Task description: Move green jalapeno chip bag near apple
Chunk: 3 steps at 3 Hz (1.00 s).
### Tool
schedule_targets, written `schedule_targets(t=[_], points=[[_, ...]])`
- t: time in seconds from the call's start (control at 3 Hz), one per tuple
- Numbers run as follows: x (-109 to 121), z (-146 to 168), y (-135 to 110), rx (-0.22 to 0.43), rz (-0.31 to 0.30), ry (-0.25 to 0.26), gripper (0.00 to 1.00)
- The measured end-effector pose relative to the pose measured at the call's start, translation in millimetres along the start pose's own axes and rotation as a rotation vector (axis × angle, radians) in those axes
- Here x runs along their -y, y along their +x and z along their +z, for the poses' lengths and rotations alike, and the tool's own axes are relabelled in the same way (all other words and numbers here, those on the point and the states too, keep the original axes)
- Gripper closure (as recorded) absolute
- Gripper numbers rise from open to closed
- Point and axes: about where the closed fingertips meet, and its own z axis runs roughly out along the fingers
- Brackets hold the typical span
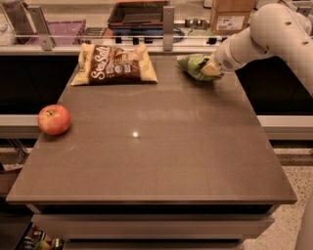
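The green jalapeno chip bag (pixel 191 65) lies at the table's far right, small, crinkly and green. My gripper (pixel 210 69) reaches in from the right on the white arm and is shut on the bag's right end, just above the tabletop. The red apple (pixel 54 119) with yellowish patches sits near the table's left edge, far from the bag.
A larger tan-and-brown "Sea Salt" chip bag (pixel 115 64) lies at the far left-centre of the brown table (pixel 161 161). Behind the table a counter holds a dark tray (pixel 139 12), a purple bin (pixel 56 30) and a cardboard box (pixel 231 14).
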Motion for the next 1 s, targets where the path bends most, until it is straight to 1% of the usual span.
schedule_targets(t=[0.67,1.0], points=[[-15,-47,-32,0.047,-0.091,0.012,1.0],[-34,-63,-52,0.085,-0.144,0.017,1.0]])
